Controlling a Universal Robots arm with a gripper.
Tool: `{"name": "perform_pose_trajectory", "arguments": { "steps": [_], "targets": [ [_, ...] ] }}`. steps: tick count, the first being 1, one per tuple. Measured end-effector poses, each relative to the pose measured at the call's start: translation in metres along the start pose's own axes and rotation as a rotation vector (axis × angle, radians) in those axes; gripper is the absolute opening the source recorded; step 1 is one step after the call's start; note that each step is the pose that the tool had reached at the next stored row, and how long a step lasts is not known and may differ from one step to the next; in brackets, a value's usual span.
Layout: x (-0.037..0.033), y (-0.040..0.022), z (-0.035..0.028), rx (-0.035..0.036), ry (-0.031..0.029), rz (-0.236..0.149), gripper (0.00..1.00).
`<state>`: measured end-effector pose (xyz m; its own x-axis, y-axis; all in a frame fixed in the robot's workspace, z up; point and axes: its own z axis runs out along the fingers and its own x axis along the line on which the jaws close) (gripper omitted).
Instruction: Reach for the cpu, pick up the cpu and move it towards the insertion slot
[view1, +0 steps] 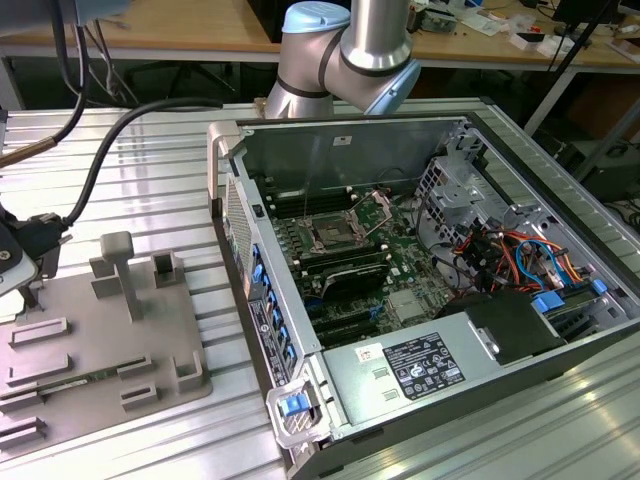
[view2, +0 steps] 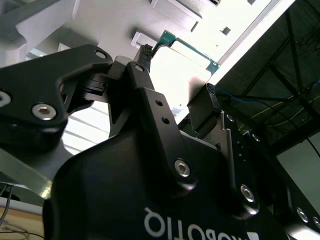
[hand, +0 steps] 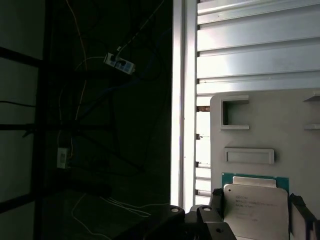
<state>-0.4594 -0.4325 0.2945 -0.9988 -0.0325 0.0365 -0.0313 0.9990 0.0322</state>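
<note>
One silvery cpu (hand: 255, 212) with a thin green rim is held above the grey fixture tray (hand: 260, 130) in the first wrist view, and the claw (hand: 258, 198) is right at it. The claw is clamped on the chip. In the second wrist view we see the same green rim just past the claw's black body. In the exterior view the tray rests on the ribbed metal tabletop (view1: 150, 150) toward the exterior view's left, with the claw hanging over the tray's far edge there. The insertion slot (view1: 330, 237), metal-framed with a dark centre, sits well apart from the cpu. It is on the green motherboard (view1: 400, 275), inside the open computer case (view1: 228, 190) toward the exterior view's right.
</note>
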Motion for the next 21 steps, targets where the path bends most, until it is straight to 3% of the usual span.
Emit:
{"name": "perform_pose_trajectory", "arguments": {
  "steps": [13, 21],
  "targets": [
    [-0.0001, 0.0000, -0.0022, 0.0001, 0.0001, 0.000, 0.55],
    [0.0002, 0.0003, -0.0104, 0.0001, 0.0002, 0.000, 0.55]
  ]
}}
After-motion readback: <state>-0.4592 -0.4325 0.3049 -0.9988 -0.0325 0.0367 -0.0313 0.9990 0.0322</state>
